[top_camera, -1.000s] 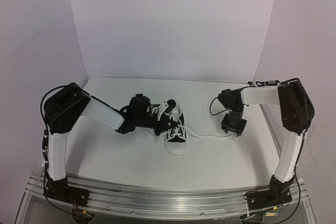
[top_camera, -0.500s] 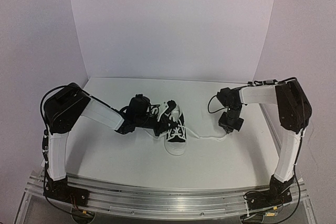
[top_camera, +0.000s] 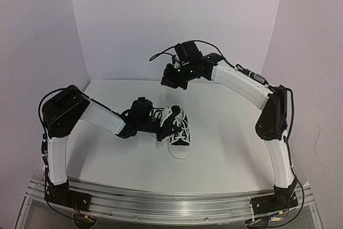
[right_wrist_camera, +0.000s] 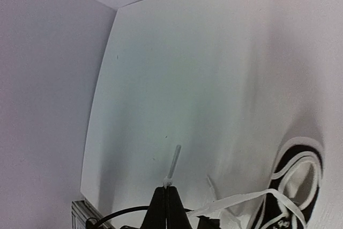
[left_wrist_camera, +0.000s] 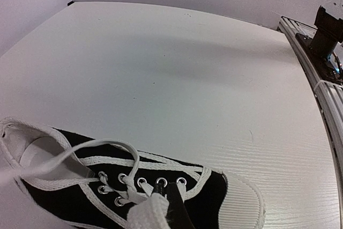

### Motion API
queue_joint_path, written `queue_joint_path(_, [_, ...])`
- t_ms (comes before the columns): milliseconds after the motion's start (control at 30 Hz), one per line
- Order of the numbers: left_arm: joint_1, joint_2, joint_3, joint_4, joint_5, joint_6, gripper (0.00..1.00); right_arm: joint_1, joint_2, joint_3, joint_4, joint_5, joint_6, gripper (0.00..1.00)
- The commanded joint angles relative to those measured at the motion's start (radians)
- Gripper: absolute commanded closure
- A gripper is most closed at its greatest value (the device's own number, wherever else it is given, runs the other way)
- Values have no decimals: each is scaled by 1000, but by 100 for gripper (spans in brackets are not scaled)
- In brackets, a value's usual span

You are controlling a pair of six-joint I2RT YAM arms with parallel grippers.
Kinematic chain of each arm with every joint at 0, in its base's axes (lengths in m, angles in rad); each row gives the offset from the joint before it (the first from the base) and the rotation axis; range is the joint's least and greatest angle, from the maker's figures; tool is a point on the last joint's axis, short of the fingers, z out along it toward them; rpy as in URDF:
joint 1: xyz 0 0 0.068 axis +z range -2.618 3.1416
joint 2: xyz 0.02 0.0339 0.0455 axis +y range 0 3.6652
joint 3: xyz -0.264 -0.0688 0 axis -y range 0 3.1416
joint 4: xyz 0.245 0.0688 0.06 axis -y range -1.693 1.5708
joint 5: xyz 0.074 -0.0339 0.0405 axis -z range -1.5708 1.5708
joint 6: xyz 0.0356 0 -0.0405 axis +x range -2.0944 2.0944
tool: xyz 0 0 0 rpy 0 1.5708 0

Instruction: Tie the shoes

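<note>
Pincer-wise, the left gripper (top_camera: pixel 169 125) was pressed together low over the eyelets of the small black canvas sneaker with the white rubber toe cap (top_camera: pixel 180 142). It was pinching what looked like a flat bit of white lace (left_wrist_camera: pixel 147 213), I'd guess to anchor that side so the shoe didn't slide. Sneaker sat about mid-table, toe toward the arm bases, nothing knotted yet. Further back, the right gripper (right_wrist_camera: pixel 165 192) was clamped on the other lace end, plastic tip (right_wrist_camera: pixel 173 164) poking past the fingers. It hung high above the back of the white table (top_camera: pixel 236 154), probably to draw out slack for a loop. That lace ran back down to the collar in the wrist view, but was only a faint line from above. Around it all: plain pale backdrop (top_camera: pixel 177 20) and a metal rail (top_camera: pixel 171 203) at the near edge. Only obstruction I could see was the left fingers sitting right where any crossing would go.
</note>
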Motion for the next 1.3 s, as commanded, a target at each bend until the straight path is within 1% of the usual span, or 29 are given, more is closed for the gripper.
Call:
queue_joint_path(0, [-7, -57, -16, 39, 22, 24, 100, 19, 75, 49, 15, -101, 38, 100])
queue_joint_path(133, [-7, -57, -19, 46, 22, 18, 100, 37, 63, 13, 22, -108, 64, 100])
queue_joint_path(200, [-7, -55, -20, 46, 21, 14, 100, 36, 63, -12, 23, -104, 59, 94])
queue_joint_path(233, [-6, -54, -20, 46, 20, 13, 100, 36, 65, -20, 22, -103, 54, 83])
queue_joint_path(300, [-6, -54, -21, 46, 18, 11, 100, 33, 65, -19, 21, -115, 45, 56])
queue_joint_path(333, [-6, -55, -22, 46, 17, 10, 100, 30, 57, -21, 21, -116, 43, 47])
queue_joint_path(367, [-7, -56, -23, 47, 15, 10, 100, 23, 46, -26, 22, -113, 44, 42])
queue_joint_path(400, [-6, -57, -25, 46, 15, 10, 100, 14, 25, -36, 23, -106, 45, 40])
queue_joint_path(533, [-7, -55, -26, 49, 17, 9, 100, -30, -56, -68, 23, -74, 41, 38])
queue_joint_path(633, [-6, -53, -26, 52, 16, 9, 100, -71, -115, -113, 22, -81, 40, 31])
queue_joint_path(700, [-6, -52, -24, 54, 13, 5, 100, -101, -185, -192, 25, -89, 33, 31])
queue_joint_path(767, [-7, -53, -25, 56, 12, 1, 100, -129, -274, -332, 49, -104, 3, 31])
queue_joint_path(833, [-6, -53, -25, 59, 19, -6, 100, -145, -398, -545, 134, -123, -63, 32])
queue_joint_path(900, [-5, -49, -25, 68, 23, -19, 100, -148, -520, -773, 269, -141, -138, 32])
queue_joint_path(1000, [-5, -46, -28, 83, 37, -27, 100, -140, -681, -1145, 706, -180, -209, 32])
queue_joint_path(1067, [-6, -46, -28, 84, 41, -32, 100, -127, -726, -1363, 988, -175, -244, 31])
queue_joint_path(1100, [-5, -45, -28, 83, 41, -33, 100, -114, -718, -1401, 1074, -169, -278, 31])
queue_joint_path(1133, [-5, -45, -28, 81, 42, -33, 100, -98, -698, -1420, 1109, -166, -317, 31])
queue_joint_path(1200, [-5, -46, -30, 76, 42, -29, 100, -47, -643, -1404, 1156, -191, -419, 31])
queue_joint_path(1267, [-5, -45, -30, 74, 43, -28, 100, -21, -576, -1372, 1208, -217, -455, 31])
